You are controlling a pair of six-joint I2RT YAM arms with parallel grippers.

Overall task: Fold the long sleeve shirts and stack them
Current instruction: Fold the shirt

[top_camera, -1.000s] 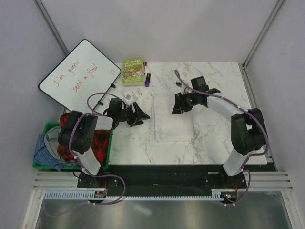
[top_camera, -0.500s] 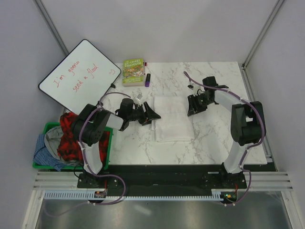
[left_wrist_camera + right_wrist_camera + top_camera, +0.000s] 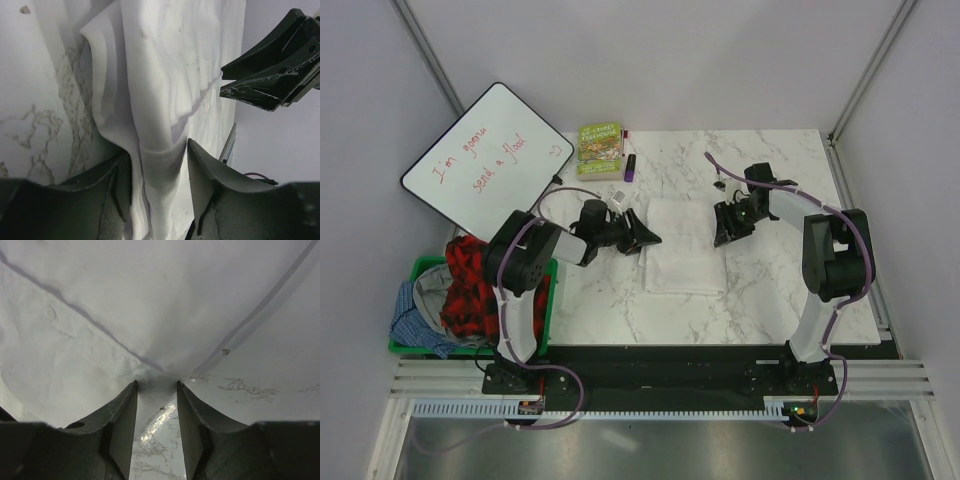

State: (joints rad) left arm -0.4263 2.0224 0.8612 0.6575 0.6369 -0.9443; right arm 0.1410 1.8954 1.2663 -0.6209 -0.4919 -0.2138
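Marble surface (image 3: 770, 290) is carrying one white shirt (image 3: 682, 250) at its centre, lying as a flat folded rectangle, so I am judging this one nearly finished. More garments (image 3: 470, 285) are sitting heaped in the green bin (image 3: 396, 347) off the left edge, so most of the job is looking undone. My left gripper (image 3: 642, 240) is straddling a thick fold at the shirt's left edge, and my right gripper (image 3: 721, 232) is sitting at its right edge. I cannot tell whether either is pinching cloth. Sleeves and collar are hiding inside the folds.
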